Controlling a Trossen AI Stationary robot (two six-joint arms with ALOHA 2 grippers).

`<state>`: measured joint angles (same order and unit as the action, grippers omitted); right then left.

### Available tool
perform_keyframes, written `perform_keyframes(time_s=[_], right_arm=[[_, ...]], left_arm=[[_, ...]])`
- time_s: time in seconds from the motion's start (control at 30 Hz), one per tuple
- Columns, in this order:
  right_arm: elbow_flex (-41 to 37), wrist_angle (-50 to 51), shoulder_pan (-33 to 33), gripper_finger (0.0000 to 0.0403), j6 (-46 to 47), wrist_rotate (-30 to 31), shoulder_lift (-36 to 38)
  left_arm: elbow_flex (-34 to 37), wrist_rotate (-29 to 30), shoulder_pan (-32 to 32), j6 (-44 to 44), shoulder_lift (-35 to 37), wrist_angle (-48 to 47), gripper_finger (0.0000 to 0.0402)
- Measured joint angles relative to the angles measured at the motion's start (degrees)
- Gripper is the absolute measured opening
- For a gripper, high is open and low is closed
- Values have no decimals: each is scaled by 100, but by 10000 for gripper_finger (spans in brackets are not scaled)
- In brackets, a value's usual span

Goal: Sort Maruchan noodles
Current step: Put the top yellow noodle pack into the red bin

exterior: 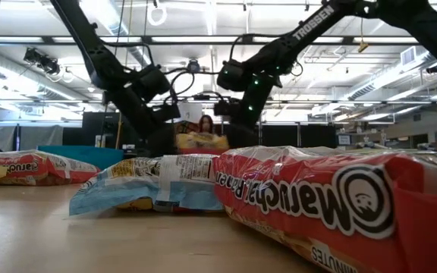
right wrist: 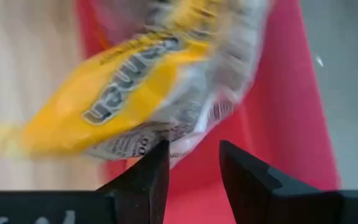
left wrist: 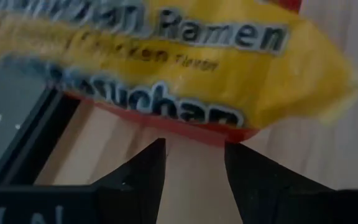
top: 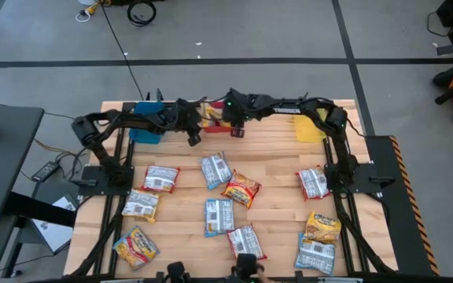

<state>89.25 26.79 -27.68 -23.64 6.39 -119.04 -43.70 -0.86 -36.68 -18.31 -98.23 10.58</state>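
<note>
Your right pincer [right wrist: 194,171] stands open, holding nothing; the yellow ramen packet [right wrist: 135,93] lies just ahead, over the red bin [right wrist: 278,124].

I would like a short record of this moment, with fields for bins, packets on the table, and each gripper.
bins: blue bin, red bin and yellow bin along the table's far edge
packets on table: about eleven noodle packets spread over the near half
yellow packet: over the red bin, beyond both grippers
left gripper: open, at the red bin
right gripper: open, above the red bin
</note>
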Motion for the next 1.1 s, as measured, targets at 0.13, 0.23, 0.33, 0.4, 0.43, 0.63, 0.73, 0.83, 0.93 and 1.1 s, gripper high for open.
perform_keyframes(time_s=[0.13,0.23,0.33,0.4,0.43,0.63,0.73,0.83,0.93,1.1], right_arm=[[-4,-751,12,144,650,-727,34],[-4,-1121,-43,144,991,-937,79],[0,-992,-70,144,999,-951,96],[0,-807,-97,144,980,-907,102],[0,-729,-108,144,968,-889,108],[0,-169,-193,144,626,-445,146],[0,-79,-262,144,414,-110,146],[0,-63,-369,144,178,232,125],[11,-203,-506,142,50,273,1],[13,-543,-580,135,44,-9,-297]], left_arm=[[0,15,85,5,-51,453,172],[-5,-4,129,9,13,626,172],[-19,-3,133,-15,11,552,172],[-13,9,109,-31,10,499,172],[-13,37,93,-38,10,487,172],[-13,139,10,-217,71,251,172],[-15,474,7,-523,264,-21,172],[-17,979,-109,-907,460,-10,172],[-24,1054,-402,-1065,436,287,172],[-22,408,-628,-700,165,521,172]])
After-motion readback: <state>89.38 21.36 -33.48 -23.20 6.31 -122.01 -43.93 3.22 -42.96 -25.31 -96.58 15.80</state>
